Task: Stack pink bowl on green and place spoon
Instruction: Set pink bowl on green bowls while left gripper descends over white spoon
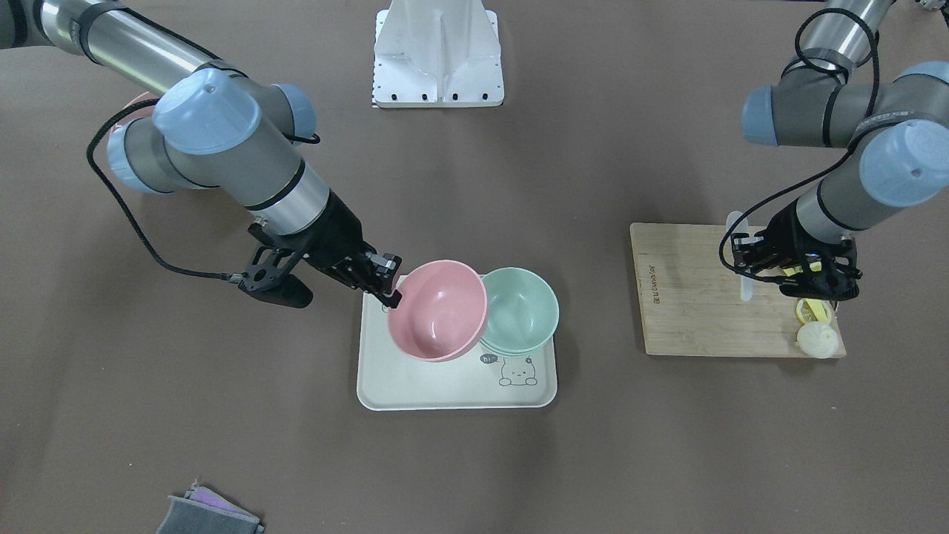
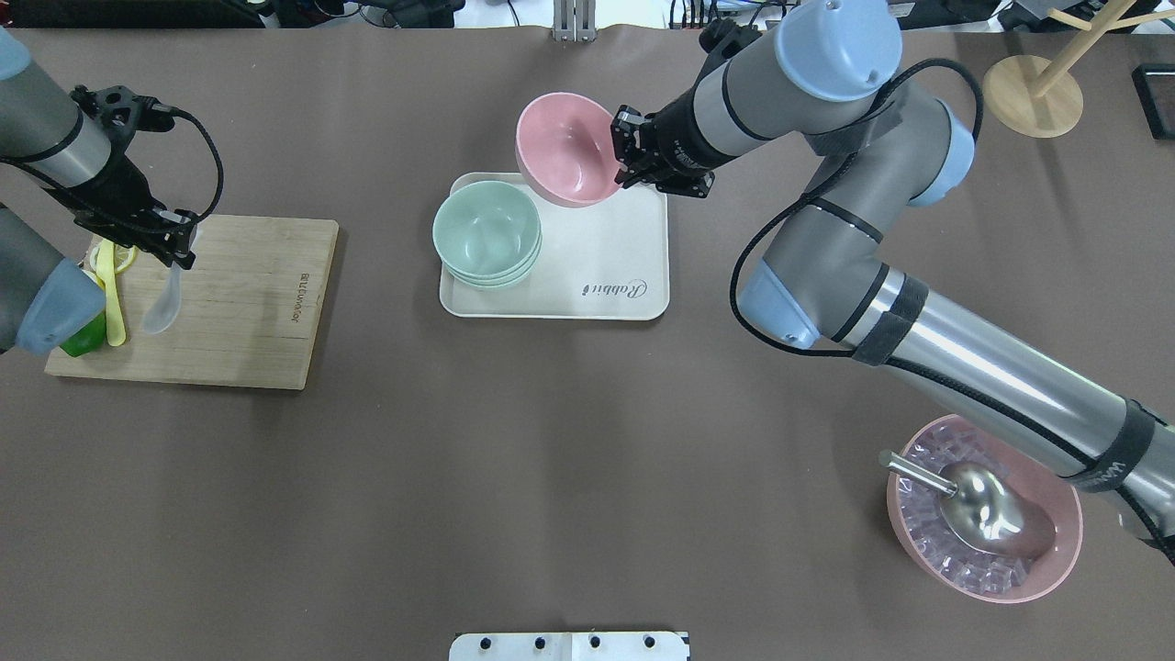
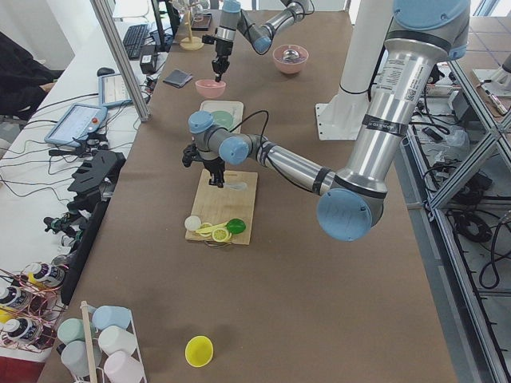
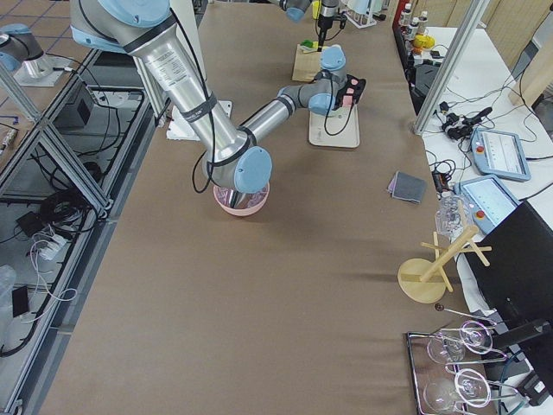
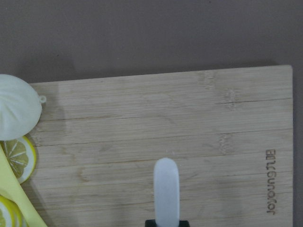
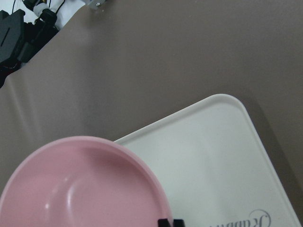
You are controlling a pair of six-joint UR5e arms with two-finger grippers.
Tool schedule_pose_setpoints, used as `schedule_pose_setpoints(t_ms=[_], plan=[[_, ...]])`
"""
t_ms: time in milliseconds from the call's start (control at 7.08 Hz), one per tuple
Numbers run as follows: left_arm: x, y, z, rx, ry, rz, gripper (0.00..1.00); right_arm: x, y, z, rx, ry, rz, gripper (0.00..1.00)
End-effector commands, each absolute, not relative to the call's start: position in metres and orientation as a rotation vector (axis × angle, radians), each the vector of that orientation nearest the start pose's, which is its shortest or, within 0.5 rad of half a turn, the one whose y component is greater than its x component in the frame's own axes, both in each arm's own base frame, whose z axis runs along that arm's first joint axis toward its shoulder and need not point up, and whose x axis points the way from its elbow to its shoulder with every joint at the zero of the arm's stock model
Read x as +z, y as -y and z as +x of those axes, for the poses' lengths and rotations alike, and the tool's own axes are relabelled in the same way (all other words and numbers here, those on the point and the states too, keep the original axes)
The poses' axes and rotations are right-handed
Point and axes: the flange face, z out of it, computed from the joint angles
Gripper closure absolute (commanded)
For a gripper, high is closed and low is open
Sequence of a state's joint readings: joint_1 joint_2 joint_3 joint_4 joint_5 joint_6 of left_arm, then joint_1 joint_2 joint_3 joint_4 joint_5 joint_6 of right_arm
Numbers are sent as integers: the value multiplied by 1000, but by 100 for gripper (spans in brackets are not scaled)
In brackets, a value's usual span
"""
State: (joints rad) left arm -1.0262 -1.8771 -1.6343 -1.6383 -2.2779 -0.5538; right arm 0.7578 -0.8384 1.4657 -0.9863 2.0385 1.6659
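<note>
Step in hand: stacking the pink bowl [image 2: 565, 147] on the green bowls [image 2: 485, 229]; judged about midway.

- The pink bowl is pinched at its rim by the right pincer [image 2: 626, 158], with the jaws set narrow on the rim.
- The bowl is held tilted and lifted off the tray [image 2: 606, 252], over the middle of the tray's far edge in the overhead view, just beside the green bowls.
- In the front view the pink rim overlaps the green rim. Whether they touch cannot be told.
- The green bowls are nested at the end of the tray toward the robot's left.

Next move, as judged: the pink bowl is to be carried toward the robot's left until centred over the green bowls, then levelled, lowered into the top one and released. Risk noted: the tilted rim may catch the green rim on the way across.

The spoon [image 2: 163, 308] is clamped at its handle by the left pincer [image 2: 180, 250], over the board [image 2: 248, 303] on the desk, well apart from the tray. Whether the scoop touches the board cannot be told. The spoon is not yet placed; that step is judged to come after the stacking.
</note>
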Motion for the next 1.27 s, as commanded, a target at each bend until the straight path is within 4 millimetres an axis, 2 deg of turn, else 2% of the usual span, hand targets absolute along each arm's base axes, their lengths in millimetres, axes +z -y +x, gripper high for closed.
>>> schedule_pose_setpoints(t_ms=[0, 141, 282, 706, 1129], plan=[[453, 566, 256, 139, -812, -2, 100, 155, 525, -511, 438, 1289, 25, 100], [451, 566, 256, 140, -814, 0, 100, 145, 518, -532, 445, 1288, 55, 100], [453, 566, 256, 139, -814, -1, 100, 154, 520, -547, 449, 1260, 48, 100], [453, 567, 257, 140, -814, 0, 100, 159, 517, -553, 447, 1249, 44, 100], [453, 567, 257, 140, -814, 0, 100, 161, 524, -559, 461, 1237, 59, 100]])
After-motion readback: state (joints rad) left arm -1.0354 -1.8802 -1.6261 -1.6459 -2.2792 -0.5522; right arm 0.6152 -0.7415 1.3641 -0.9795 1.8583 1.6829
